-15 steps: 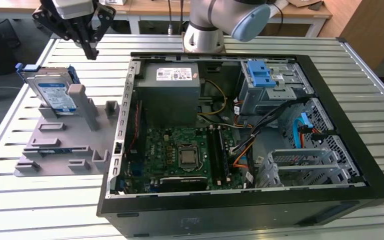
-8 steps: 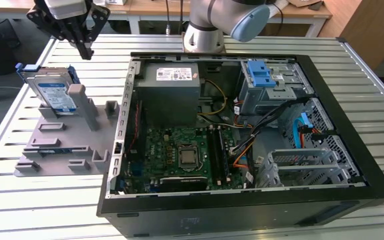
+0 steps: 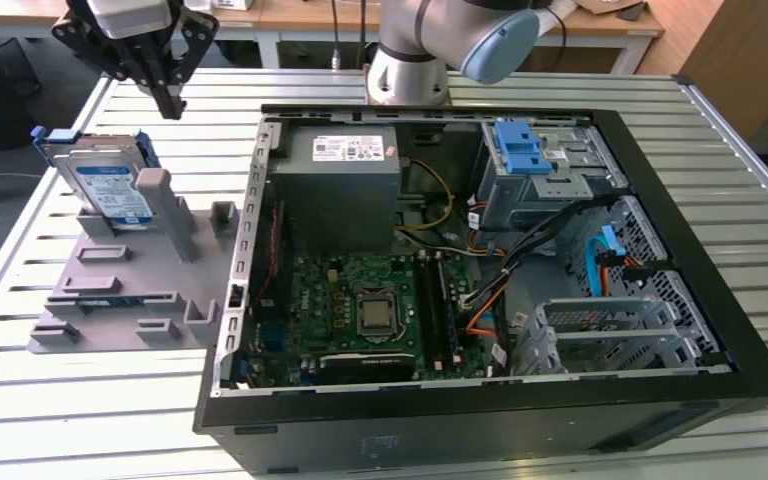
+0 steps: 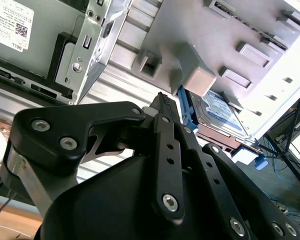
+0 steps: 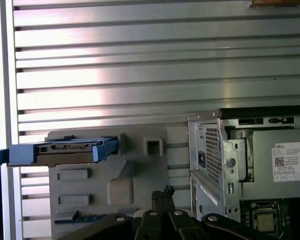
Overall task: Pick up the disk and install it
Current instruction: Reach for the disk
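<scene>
The disk (image 3: pixel 107 187) is a silver drive with a white-and-blue label in a blue bracket. It stands on edge in a grey fixture (image 3: pixel 131 290) at the exterior view's left. My gripper (image 3: pixel 169 103) hangs above and slightly behind the disk, apart from it, shut with nothing between its fingers. In the first wrist view the disk (image 5: pixel 65 151) shows edge-on in the fixture (image 5: pixel 140 170), with the closed gripper (image 5: pixel 163 192) off to its side. In the second wrist view the gripper (image 4: pixel 162 98) points toward the fixture (image 4: pixel 200 40), and the disk (image 4: pixel 217 111) lies partly hidden behind it.
An open computer case (image 3: pixel 491 400) lies on the slatted metal table (image 3: pixel 91 420). It holds a grey power supply (image 3: pixel 344 160), a motherboard (image 3: pixel 371 310), cables, and a metal drive cage with a ridged blue latch (image 3: pixel 524 150). The arm's base (image 3: pixel 408 70) stands behind the case.
</scene>
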Controlling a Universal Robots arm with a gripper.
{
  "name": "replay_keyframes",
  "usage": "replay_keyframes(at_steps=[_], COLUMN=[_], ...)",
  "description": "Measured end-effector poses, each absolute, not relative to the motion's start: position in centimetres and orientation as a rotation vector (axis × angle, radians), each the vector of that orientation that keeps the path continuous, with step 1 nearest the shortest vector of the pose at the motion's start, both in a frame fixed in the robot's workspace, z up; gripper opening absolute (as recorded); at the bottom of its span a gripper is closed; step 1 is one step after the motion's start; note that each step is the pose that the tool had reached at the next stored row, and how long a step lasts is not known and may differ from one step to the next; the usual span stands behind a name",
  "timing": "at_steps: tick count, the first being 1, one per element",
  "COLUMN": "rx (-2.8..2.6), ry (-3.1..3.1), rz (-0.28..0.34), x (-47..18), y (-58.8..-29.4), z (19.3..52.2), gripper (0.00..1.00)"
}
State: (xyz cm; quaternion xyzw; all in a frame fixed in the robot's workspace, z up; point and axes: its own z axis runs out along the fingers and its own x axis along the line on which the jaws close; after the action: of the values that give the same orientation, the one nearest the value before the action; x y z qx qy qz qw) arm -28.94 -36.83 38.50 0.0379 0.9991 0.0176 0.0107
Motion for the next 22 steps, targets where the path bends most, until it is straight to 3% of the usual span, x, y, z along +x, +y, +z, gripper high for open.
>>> replay_keyframes(at_steps=[22], rx=[0.123], ry=[3.124], rz=[0.054], x=[-30.7], y=[-36.2], z=[38.3], gripper=[0.11])
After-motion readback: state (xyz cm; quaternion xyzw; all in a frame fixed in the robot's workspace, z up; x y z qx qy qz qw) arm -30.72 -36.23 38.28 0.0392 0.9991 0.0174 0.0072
